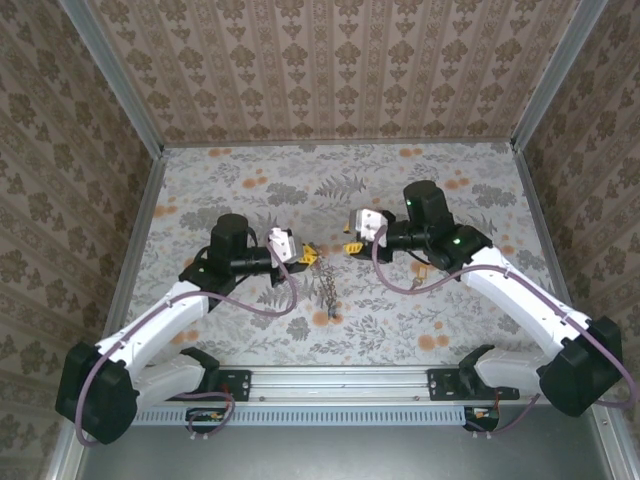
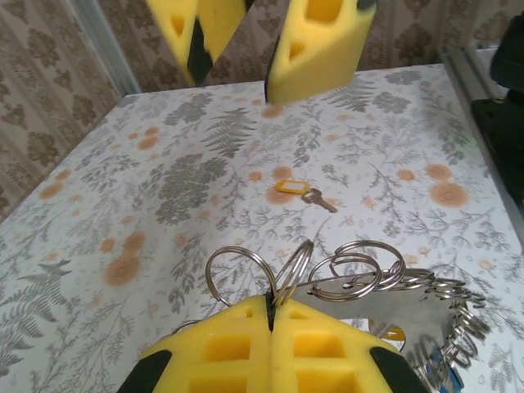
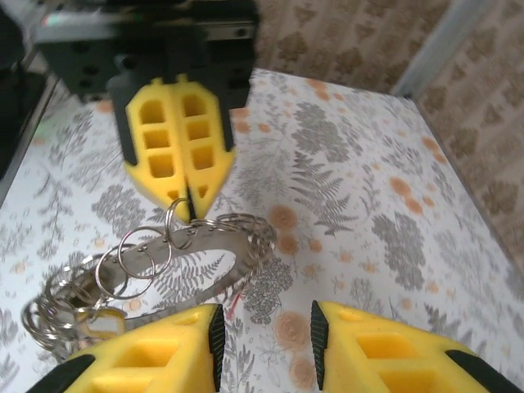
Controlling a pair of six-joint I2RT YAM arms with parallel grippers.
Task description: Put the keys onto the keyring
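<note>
Left pincer [image 1: 300, 252], mid-frame from above, is clamped on a small ring [image 2: 293, 272]; the keyring [image 1: 322, 283] hangs from it toward the bottom edge, long axis near vertical. Right pincer [image 1: 350, 245] faces it, jaws apart, empty; a yellow-tagged key [image 1: 423, 268] lies right of it.

Left wrist: the keyring's flat band [image 2: 393, 307] runs toward lower right, the key [image 2: 299, 190] mid-frame beyond.

Right wrist: the keyring [image 3: 246, 270] stretches left to right beneath the left pincer [image 3: 190, 196], spare rings [image 3: 61, 315] bunched lower left.

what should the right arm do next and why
Probably move the right gripper in to the hanging keyring and pinch it: its jaws stand open and empty, while the left gripper is shut on the keyring.
</note>
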